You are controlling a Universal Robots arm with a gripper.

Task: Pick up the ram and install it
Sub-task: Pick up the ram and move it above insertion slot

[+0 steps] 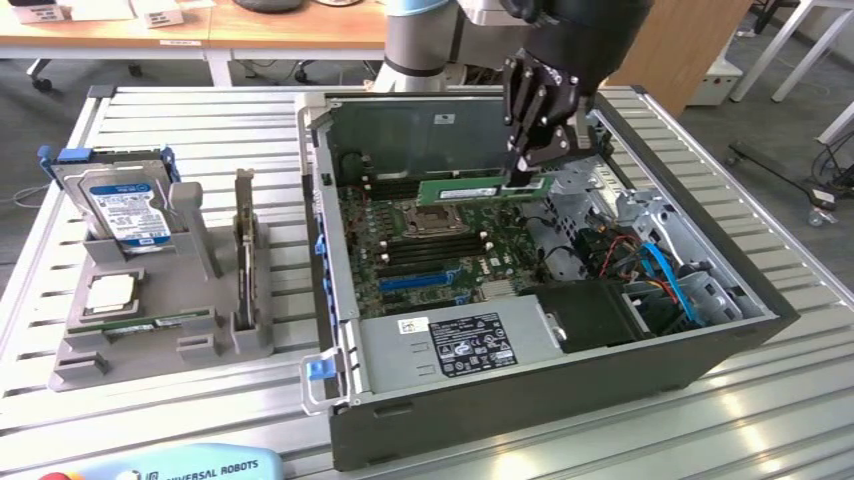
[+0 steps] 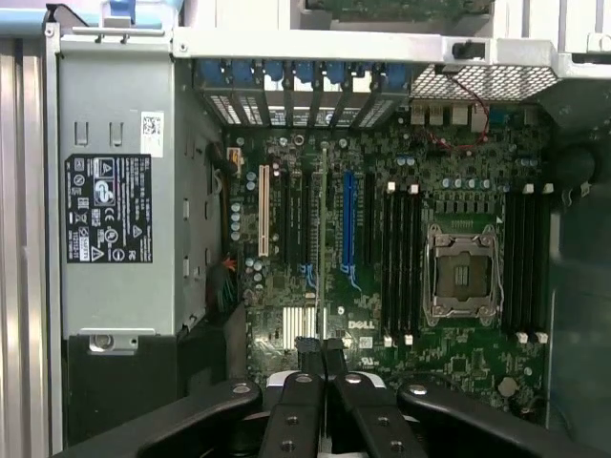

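Ram (image 1: 461,188): green stick, level and standing on edge, above the open computer case (image 1: 534,420), toward the case's far wall in the exterior view. Pinched at its end on the exterior view's right by the gripper (image 1: 529,180), pressed together on it and pointing down into the case. Well above the board (image 1: 441,255) on the case's floor, by the black slots (image 1: 387,187) next to the square socket (image 1: 430,222); not touching a slot. In the wrist view, black fingers (image 2: 304,401) close side by side above that board, gray power box (image 2: 119,210) at one end of the case. Outside the case, on the exterior view's left: gray tray (image 1: 80,365) with hard drive (image 1: 127,205), silver chip (image 1: 112,290) and dark card (image 1: 244,255).
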